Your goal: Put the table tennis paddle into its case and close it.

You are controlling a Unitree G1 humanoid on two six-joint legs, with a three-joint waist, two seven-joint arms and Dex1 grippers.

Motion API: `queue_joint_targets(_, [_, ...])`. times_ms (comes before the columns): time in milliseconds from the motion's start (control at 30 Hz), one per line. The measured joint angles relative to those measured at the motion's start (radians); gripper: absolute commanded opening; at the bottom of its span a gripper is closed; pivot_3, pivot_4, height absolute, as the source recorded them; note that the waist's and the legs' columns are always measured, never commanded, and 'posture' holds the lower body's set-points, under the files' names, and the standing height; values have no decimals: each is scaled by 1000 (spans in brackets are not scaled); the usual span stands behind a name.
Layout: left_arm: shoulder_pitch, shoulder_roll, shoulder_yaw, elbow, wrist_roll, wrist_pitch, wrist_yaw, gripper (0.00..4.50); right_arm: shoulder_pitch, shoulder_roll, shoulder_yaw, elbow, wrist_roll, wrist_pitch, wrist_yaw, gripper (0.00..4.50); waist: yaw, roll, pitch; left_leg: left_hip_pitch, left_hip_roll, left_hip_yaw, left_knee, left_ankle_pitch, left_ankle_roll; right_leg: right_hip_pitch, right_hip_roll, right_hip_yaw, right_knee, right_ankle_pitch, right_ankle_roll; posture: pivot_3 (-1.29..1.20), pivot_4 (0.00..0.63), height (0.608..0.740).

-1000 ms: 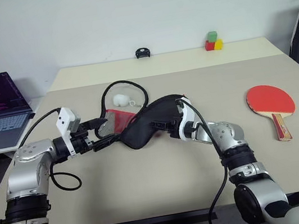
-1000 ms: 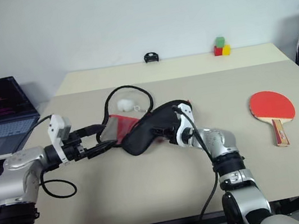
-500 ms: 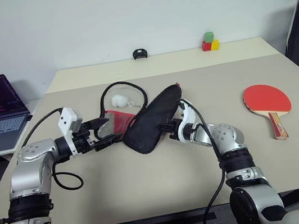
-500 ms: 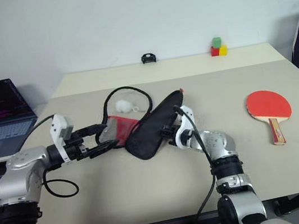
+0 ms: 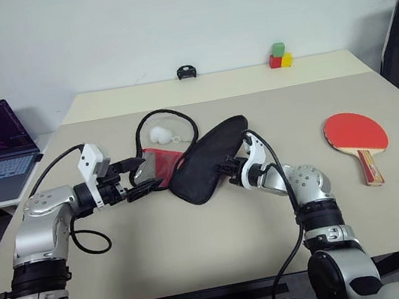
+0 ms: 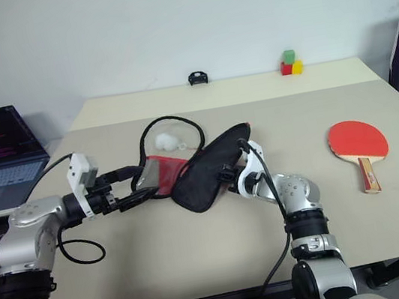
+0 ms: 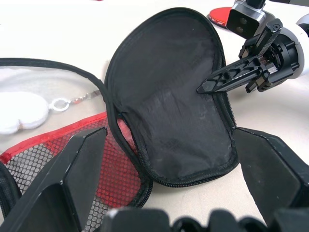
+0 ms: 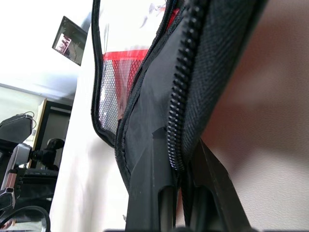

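Soft fabric case [image 5: 205, 162] droops; right gripper [image 7: 207, 87] pinches its zip edge, left gripper [image 5: 137, 179] spread beside. Paddle [image 5: 356, 134], well right of the case, looks rigid; take its handle

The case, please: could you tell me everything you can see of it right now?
The case is a soft, paddle-shaped zip pouch lying unzipped near the middle of the table. Its black fabric flap, edged with zipper teeth, is tilted up, pinched at the rim by the shut right tool. The other half, red with a mesh pocket, lies between the open left tool's fingers. A small white charm lies within its rim.
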Motion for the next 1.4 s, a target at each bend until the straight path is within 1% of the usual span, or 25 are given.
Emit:
queue_joint_targets(167, [0, 0, 0, 0, 0, 0, 0, 4500, 1, 0, 0, 0, 5, 0, -1, 41, 0, 0, 0, 0, 0, 0, 0, 0, 0, 0, 0, 0, 0, 0, 0, 0, 150, 740])
queue_joint_targets(200, [-1, -4, -2, -9, 0, 4, 1, 4500, 14, -21, -1, -30, 22, 40, 0, 41, 1, 0, 0, 0, 0, 0, 0, 0, 0, 0, 0, 0, 0, 0, 0, 0, 150, 740])
queue_joint_targets(233, [3, -13, -8, -36, -1, 9, 1, 4500, 45, -60, 3, -99, 62, 131, 16, 41, 8, 0, 0, -1, 0, -1, 0, 0, 0, 0, -1, -1, 0, 0, 0, 0, 150, 740])
queue_joint_targets(267, [5, -24, -25, -74, -5, 23, 0, 4500, 83, -137, 2, -187, 116, 258, 30, 41, 20, 0, 0, -3, -1, -3, 1, 0, 0, 1, -1, 0, -2, 0, 0, 0, 150, 740])
queue_joint_targets(300, [15, -30, -30, -106, -11, 34, -2, 4500, 114, -225, -19, -262, 156, 373, 40, 41, 29, -1, 0, -4, -2, -4, 1, 0, 0, 1, -2, 0, -5, 0, 0, 0, 150, 740])
queue_joint_targets(333, [19, -30, -30, -117, -15, 46, -2, 4500, 128, -262, -51, -315, 178, 446, 41, 41, 30, -1, 0, -5, -2, -4, 1, 0, 0, 2, -2, 1, -8, 0, 0, 0, 150, 740])
queue_joint_targets(400, [19, -31, -30, -120, -16, 54, 0, 4500, 128, -268, -84, -356, 195, 494, 40, 41, 22, -1, -1, -4, -2, -4, 0, -1, 1, 1, -1, 1, -7, 0, 0, 0, 150, 740])
queue_joint_targets(467, [18, -37, -40, -143, -19, 67, -1, 4500, 128, -241, -97, -379, 203, 538, 39, 41, 3, -1, -1, -1, -1, -3, -1, -1, 2, 1, 1, 3, -4, 0, 0, 0, 150, 740])
queue_joint_targets(533, [16, -38, -50, -155, -22, 70, -1, 4500, 128, -219, -97, -386, 208, 566, 40, 41, -5, -1, -1, 0, 1, -2, -1, -1, 2, 1, 2, 3, -1, 0, -1, 0, 150, 740])
queue_joint_targets(633, [16, -37, -51, -156, -23, 74, -1, 4500, 128, -236, -97, -391, 217, 573, 45, 41, -2, -1, 0, 0, 1, -2, 0, -1, 2, 1, 2, 2, 0, 0, -1, 0, 150, 740])
queue_joint_targets(733, [16, -37, -51, -156, -23, 78, -1, 4500, 128, -275, -78, -391, 228, 573, 59, 41, 1, -1, -1, 0, 0, -2, 0, -1, 2, 2, 2, 2, 0, 0, -1, 0, 150, 740])
queue_joint_targets(833, [16, -37, -51, -156, -24, 83, -1, 4500, 125, -334, -59, -380, 228, 573, 90, 41, 2, -1, -1, -1, 0, -2, 0, -1, 2, 2, 2, 2, 0, 0, -1, 0, 150, 740])
queue_joint_targets(967, [16, -37, -57, -157, -23, 84, -1, 4500, 87, -433, -19, -327, 197, 572, 146, 41, 3, -1, 0, -1, 0, -2, 0, -1, 2, 2, 2, 2, -1, 0, -1, 0, 150, 740])
queue_joint_targets(1067, [16, -38, -59, -157, -23, 85, 0, 4500, 38, -559, 51, -248, 157, 542, 228, 41, 3, -1, 0, -1, 0, -2, 0, -1, 2, 2, 2, 2, -2, 0, -1, 0, 150, 740])
queue_joint_targets(1133, [16, -38, -59, -157, -23, 85, 0, 4500, 9, -620, 89, -203, 127, 506, 280, 41, 4, -1, 0, -1, 0, -2, 0, -1, 2, 2, 2, 2, -2, 0, -1, 0, 150, 740])
queue_joint_targets(1233, [16, -39, -61, -161, -23, 86, 0, 4500, -12, -671, 149, -141, 86, 454, 357, 41, 3, -1, 0, -1, 1, -1, 0, -1, 2, 2, 2, 2, -3, 0, -1, 0, 150, 740])
queue_joint_targets(1400, [16, -41, -66, -163, -23, 87, -1, 4500, -57, -719, 262, -37, 4, 364, 479, 41, 3, -1, 0, -2, 1, -1, 0, -1, 2, 2, 2, 2, -4, 0, -1, 0, 150, 740])
